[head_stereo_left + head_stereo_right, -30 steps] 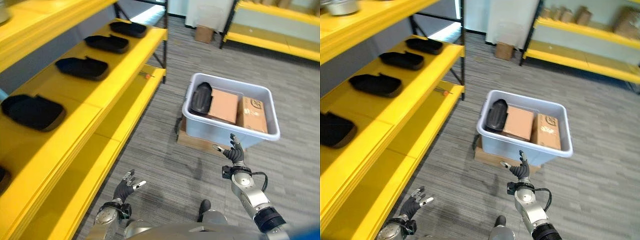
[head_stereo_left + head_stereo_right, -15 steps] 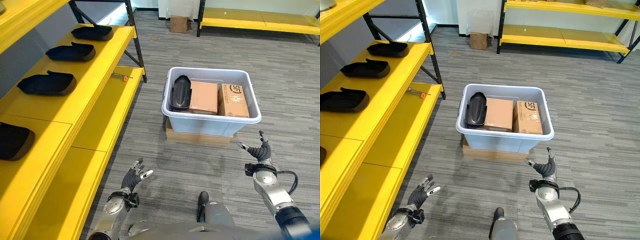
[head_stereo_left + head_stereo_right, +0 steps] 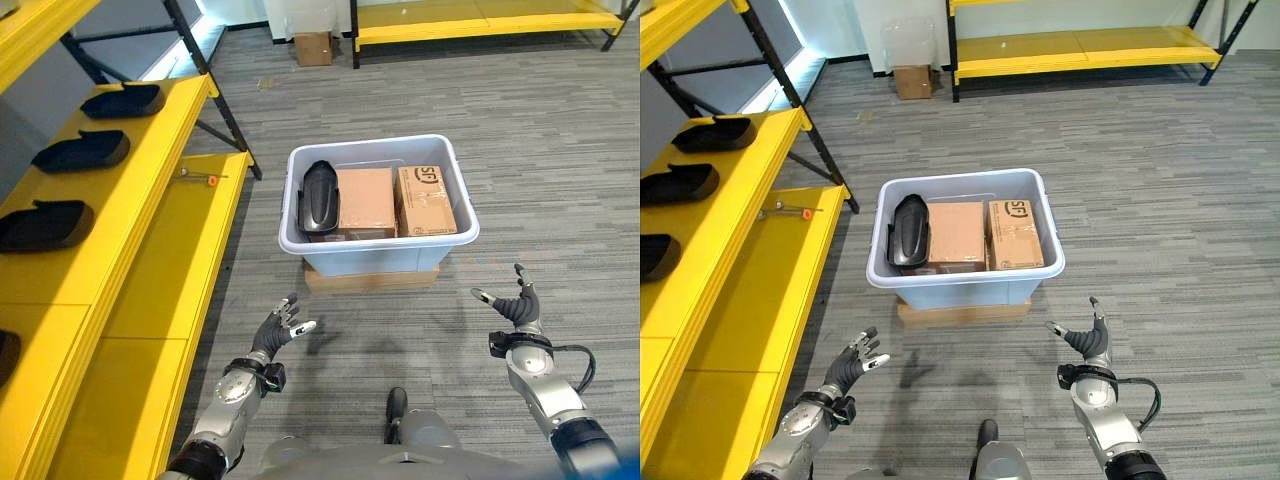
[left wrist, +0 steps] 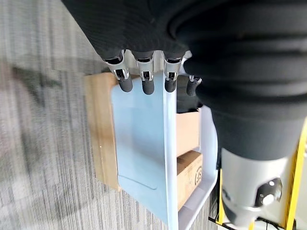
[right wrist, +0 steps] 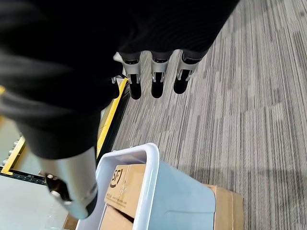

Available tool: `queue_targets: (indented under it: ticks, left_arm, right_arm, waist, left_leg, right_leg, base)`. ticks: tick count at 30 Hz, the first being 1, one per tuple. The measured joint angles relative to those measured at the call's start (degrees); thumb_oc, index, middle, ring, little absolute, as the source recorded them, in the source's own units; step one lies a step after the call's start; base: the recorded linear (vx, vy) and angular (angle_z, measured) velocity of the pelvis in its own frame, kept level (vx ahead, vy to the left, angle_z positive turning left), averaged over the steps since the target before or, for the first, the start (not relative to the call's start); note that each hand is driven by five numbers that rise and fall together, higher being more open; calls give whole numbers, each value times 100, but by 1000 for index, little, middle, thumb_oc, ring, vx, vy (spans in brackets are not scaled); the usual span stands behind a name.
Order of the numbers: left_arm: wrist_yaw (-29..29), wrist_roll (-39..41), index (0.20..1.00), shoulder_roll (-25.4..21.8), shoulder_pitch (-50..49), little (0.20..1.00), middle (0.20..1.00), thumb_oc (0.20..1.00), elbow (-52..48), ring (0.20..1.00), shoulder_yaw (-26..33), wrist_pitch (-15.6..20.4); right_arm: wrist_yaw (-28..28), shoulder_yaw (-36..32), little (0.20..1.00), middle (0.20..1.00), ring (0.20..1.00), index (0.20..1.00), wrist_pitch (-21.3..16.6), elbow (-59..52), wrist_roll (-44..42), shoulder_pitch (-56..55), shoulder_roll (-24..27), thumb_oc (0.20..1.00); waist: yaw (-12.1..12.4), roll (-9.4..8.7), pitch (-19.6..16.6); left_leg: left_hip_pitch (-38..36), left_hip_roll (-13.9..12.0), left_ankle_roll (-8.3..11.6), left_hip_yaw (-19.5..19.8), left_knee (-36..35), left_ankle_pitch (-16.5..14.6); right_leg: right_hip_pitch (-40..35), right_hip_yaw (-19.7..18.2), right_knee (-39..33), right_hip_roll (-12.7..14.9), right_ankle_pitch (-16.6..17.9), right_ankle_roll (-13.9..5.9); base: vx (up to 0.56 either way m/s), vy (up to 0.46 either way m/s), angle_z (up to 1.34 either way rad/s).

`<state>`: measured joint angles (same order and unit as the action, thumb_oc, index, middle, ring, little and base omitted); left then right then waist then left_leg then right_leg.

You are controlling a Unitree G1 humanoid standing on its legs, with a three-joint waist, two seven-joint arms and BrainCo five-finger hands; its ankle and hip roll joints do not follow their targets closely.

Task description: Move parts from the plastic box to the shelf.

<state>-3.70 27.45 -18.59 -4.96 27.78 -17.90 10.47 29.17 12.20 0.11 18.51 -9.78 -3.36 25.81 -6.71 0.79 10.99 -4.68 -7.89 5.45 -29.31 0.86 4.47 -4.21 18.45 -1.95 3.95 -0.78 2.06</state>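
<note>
Left eye view shows the box point(image 3: 378, 240) on the floor, standing on a flat wooden board point(image 3: 372, 279). Inside the box, at the side nearest the shelf point(image 3: 120, 230), one black part point(image 3: 320, 196) lies face up beside one carton, with a second carton beyond that. More black parts point(image 3: 42, 222) lie in a row on the shelf, well apart from the box.

Both hands are in front of the box and touch nothing. The left hand point(image 3: 278, 331) has its fingers spread and relaxed; the right hand point(image 3: 513, 305) also has fingers apart, with the thumb held out.

The part looks like a moulded plastic shell, so it is probably light and stiff, and its smooth surface may be a little slippery. Its rim faces up, and this seems the best place to take it: thumb on one face, fingers on the other. One carton stands close beside it, so there is little room for fingers lower down.
</note>
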Motion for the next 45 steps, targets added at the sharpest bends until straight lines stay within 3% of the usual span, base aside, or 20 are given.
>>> queue_targets:
  ticks: [2, 4, 8, 10, 12, 14, 15, 20, 24, 26, 30, 31, 33, 34, 35, 38, 41, 42, 44, 45]
  left_arm:
    - [0, 2, 1000, 4, -75, 1000, 1000, 1000, 24, 1000, -6, -19]
    - [11, 10, 1000, -25, -96, 1000, 1000, 1000, 114, 1000, 19, -19]
    - [9, 11, 1000, -19, -53, 1000, 1000, 1000, 183, 1000, 33, -20]
    - [-6, 10, 1000, -22, -46, 1000, 1000, 1000, 199, 1000, 111, -1]
    - [-19, 5, 1000, 66, -64, 1000, 1000, 1000, 322, 1000, 82, 27]
    - [-16, 2, 1000, 140, -64, 1000, 1000, 1000, 452, 1000, 67, 46]
    - [-17, -11, 1000, 186, -92, 1000, 1000, 1000, 467, 1000, 61, 112]
    - [-13, -146, 1000, 43, 65, 1000, 1000, 1000, 513, 1000, 110, 229]
    - [-12, -232, 1000, -89, 158, 1000, 1000, 1000, 565, 1000, 112, 279]
    - [-13, -233, 1000, -186, 198, 1000, 1000, 1000, 564, 1000, 92, 301]
    - [36, -232, 1000, -279, 236, 1000, 1000, 1000, 590, 1000, 59, 313]
    - [37, -231, 1000, -257, 186, 1000, 1000, 1000, 594, 1000, 51, 315]
    - [43, -229, 1000, -245, 134, 1000, 1000, 1000, 606, 1000, 57, 312]
    - [43, -231, 1000, -245, 105, 1000, 1000, 1000, 609, 1000, 69, 282]
    - [41, -233, 1000, -243, 91, 1000, 1000, 1000, 619, 1000, 67, 262]
    - [41, -233, 1000, -221, -31, 1000, 1000, 1000, 750, 1000, 67, 275]
    - [44, -257, 1000, -314, -418, 1000, 1000, 1000, 658, 1000, 100, 295]
    - [61, -344, 1000, -305, -513, 1000, 1000, 1000, 717, 1000, 94, 316]
    - [112, -344, 1000, -116, -584, 1000, 1000, 1000, 658, 1000, 39, 307]
    - [111, -327, 1000, -64, -561, 1000, 1000, 1000, 658, 1000, 87, 306]
  right_arm:
    - [-66, 42, 1000, 1000, 1000, 1000, -10, 11, -2, -93, -21, 1000]
    - [-176, 249, 1000, 1000, 1000, 1000, -74, 67, -1, -105, -64, 1000]
    - [-214, 539, 1000, 1000, 1000, 1000, -161, 17, -1, -135, -69, 1000]
    - [-231, 563, 1000, 1000, 1000, 1000, -172, 42, -1, -54, -137, 1000]
    - [-271, 536, 1000, 1000, 1000, 1000, -190, 2, -2, 97, -39, 1000]
    - [-336, 502, 1000, 1000, 1000, 1000, -190, -10, -3, 104, 47, 1000]
    - [-387, 494, 1000, 1000, 1000, 1000, -236, -89, -2, 47, 187, 1000]
    - [-434, 554, 1000, 1000, 1000, 1000, -365, -187, -3, 98, -169, 1000]
    - [-424, 653, 1000, 1000, 1000, 1000, -404, -620, 39, 229, -322, 1000]
    - [-373, 650, 1000, 1000, 1000, 1000, -435, -623, 127, 447, -333, 1000]
    - [-233, 660, 1000, 1000, 1000, 1000, -437, -450, 232, 723, -380, 1000]
    - [-197, 656, 1000, 1000, 1000, 1000, -439, -330, 230, 764, -383, 1000]
    - [-184, 636, 1000, 1000, 1000, 1000, -441, -293, 234, 754, -371, 1000]
    - [-188, 603, 1000, 1000, 1000, 1000, -444, -315, 233, 742, -364, 1000]
    - [-189, 600, 1000, 1000, 1000, 1000, -443, -318, 233, 698, -348, 1000]
    - [-206, 654, 1000, 1000, 1000, 1000, -415, -285, 232, 472, -332, 1000]
    - [-254, 645, 1000, 1000, 1000, 1000, -370, -286, 233, 200, -350, 1000]
    - [-275, 591, 1000, 1000, 1000, 1000, -305, -256, 232, 84, -283, 1000]
    - [-300, 310, 1000, 1000, 1000, 1000, -108, -169, 216, 160, -144, 1000]
    - [-308, 323, 1000, 1000, 1000, 1000, -66, -169, 216, 180, -87, 1000]
  waist:
    - [0, 75, -18]
    - [79, 6, -8]
    - [115, -60, 70]
    - [188, -201, 202]
    - [81, -27, 254]
    - [92, 48, 274]
    - [57, 262, 217]
    - [164, -216, 249]
    - [282, -256, 241]
    - [297, -228, 251]
    - [396, -274, 253]
    - [409, -227, 261]
    - [424, -203, 281]
    - [420, -223, 277]
    - [384, -238, 275]
    - [344, -371, 209]
    - [332, -519, 108]
    - [332, -574, 39]
    - [381, -119, 74]
    - [398, -66, 87]
  left_leg:
    - [143, -64, -204, -4, -88, 141]
    - [46, 3, -120, 353, 67, -54]
    - [-6, 125, -148, 294, 244, -189]
    - [102, 117, -113, 337, 979, -249]
    - [270, -288, -5, 334, 158, -308]
    - [132, -221, -110, 286, -135, -306]
    - [-60, -183, -196, 397, -467, 35]
    - [-220, 259, -329, 362, -608, -87]
    - [-466, 367, -509, 316, -610, -218]
    - [-473, 347, -567, 288, -578, -273]
    - [-632, 363, -581, 167, -581, -559]
    - [-685, 323, -630, 165, -611, -594]
    - [-689, 244, -632, 171, -614, -641]
    - [-671, 231, -612, 141, -614, -652]
    - [-681, 226, -589, 151, -614, -666]
    - [-902, 221, -436, 148, -616, -754]
    - [-1148, 74, 1, 234, -600, -883]
    - [-1202, -66, 180, 334, -479, -979]
    - [-1115, -591, 34, 297, -311, -907]
    - [-1107, -680, 41, 291, -252, -851]
  right_leg:
    - [-31, -82, 3, -70, -74, -15]
    - [6, -362, -16, 11, -86, -58]
    - [-27, -331, -26, 236, 26, -316]
    - [-287, -520, -184, 390, 67, -216]
    - [-428, -583, -282, 326, 5, -345]
    - [-441, -653, -157, 370, -90, -447]
    - [-489, -674, -106, 235, -143, -623]
    - [-263, -641, 455, 637, -350, -842]
    - [-18, -515, 1491, 844, -327, -879]
    - [649, -518, 2715, 1021, -216, -1114]
    - [1283, -587, 3960, 1316, 214, -1364]
    - [1309, -506, 3983, 1306, 50, -1396]
    - [1311, -265, 3385, 1237, -189, -1272]
    - [1195, 17, 1797, 1195, -43, -1327]
    - [1194, 27, 1157, 1234, 161, -1399]
    - [1360, 52, 453, 1591, 898, -1661]
    - [1182, 130, 460, 1590, 998, -1539]
    - [1029, 151, 415, 1377, 1106, -1046]
    - [1004, 291, 472, 814, 898, -814]
    - [1003, 289, 463, 720, 919, -729]
  base:
    - [174, 73, -20]
    - [198, 86, -60]
    - [209, 125, -38]
    - [308, 246, -34]
    - [417, 355, -32]
    - [194, 194, -26]
    - [224, 230, -33]
    - [189, 215, -9]
    - [133, 266, -2]
    - [100, 170, 14]
    - [119, 22, -4]
    - [180, -164, -12]
    - [237, -298, -9]
    - [235, -315, -8]
    - [233, -299, -3]
    - [179, -186, 4]
    - [178, -242, 16]
    - [127, -190, 18]
    - [195, -216, -1]
    - [211, -183, -18]
